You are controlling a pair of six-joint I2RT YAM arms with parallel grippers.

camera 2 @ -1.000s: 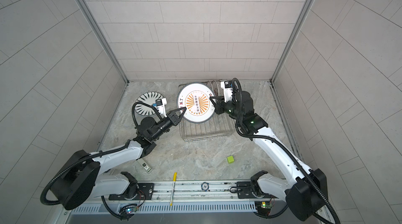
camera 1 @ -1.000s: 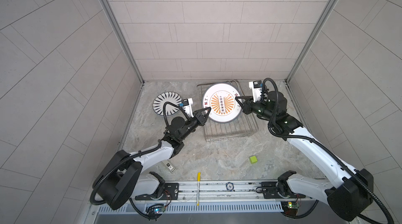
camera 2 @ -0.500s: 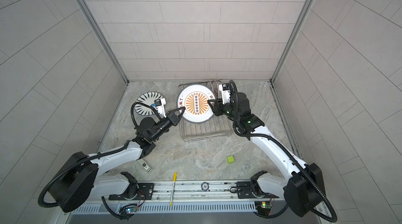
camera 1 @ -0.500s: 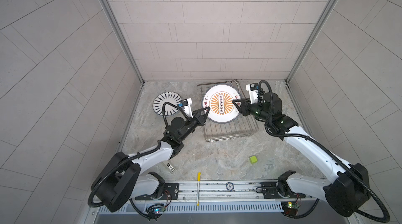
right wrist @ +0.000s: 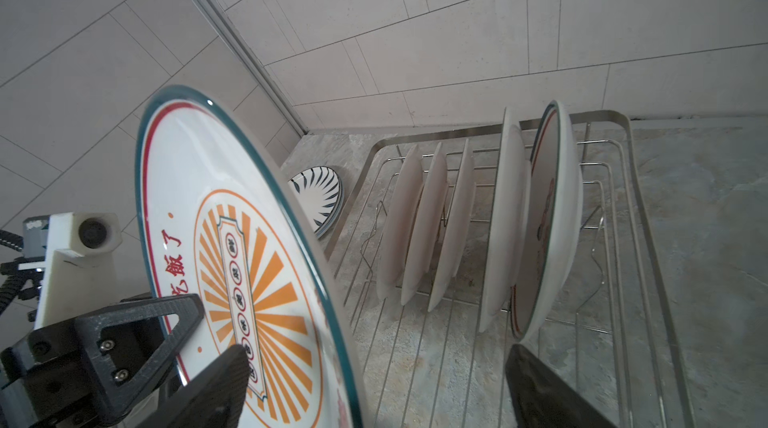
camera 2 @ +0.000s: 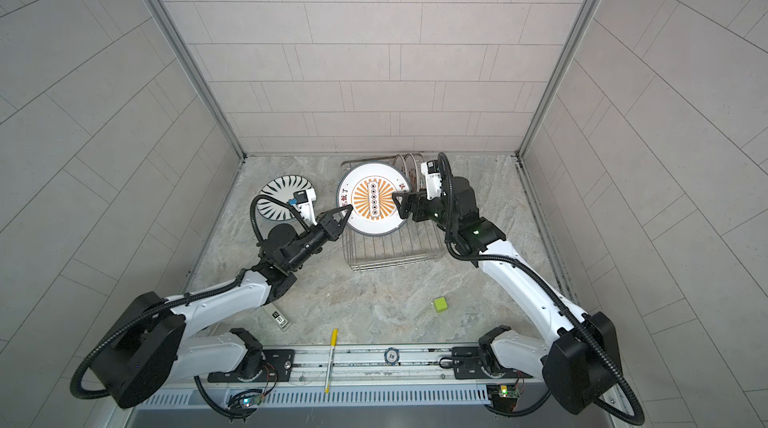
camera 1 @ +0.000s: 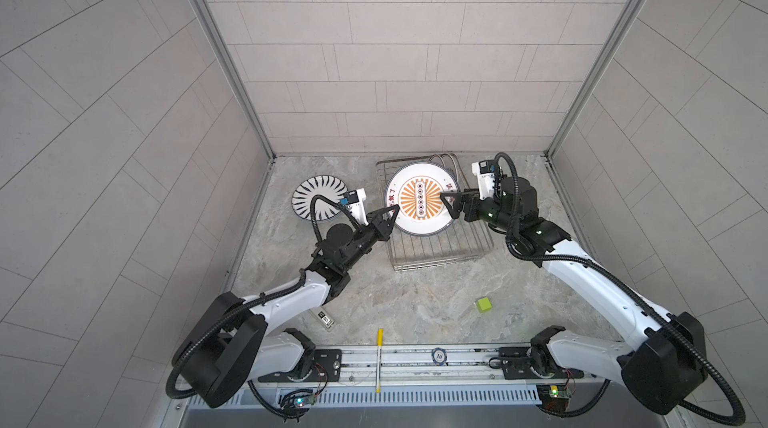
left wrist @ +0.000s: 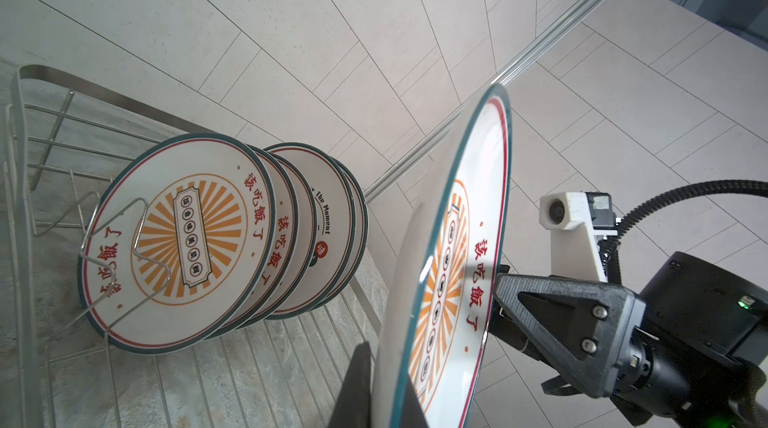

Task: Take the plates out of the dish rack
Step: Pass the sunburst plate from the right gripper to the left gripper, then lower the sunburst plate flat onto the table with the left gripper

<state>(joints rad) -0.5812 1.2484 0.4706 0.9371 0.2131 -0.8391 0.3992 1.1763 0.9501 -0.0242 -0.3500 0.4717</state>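
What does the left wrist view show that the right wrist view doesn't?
Left wrist only: the racked plates' printed faces, and the right gripper from outside, jaws open astride the lifted plate's rim. Right wrist only: the striped plate on the table, the racked plates' plain backs, and the left gripper from outside, shut on the lifted plate. Both: the lifted plate and the dish rack.

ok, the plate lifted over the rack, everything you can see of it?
The lifted plate is round, glossy white and ceramic-looking, with a teal rim line, a red ring inside it, an orange sunburst centre and red Chinese characters. It hangs tilted above the dish rack, not resting in it. The left gripper is shut on one edge; the right gripper stands open astride the opposite edge.
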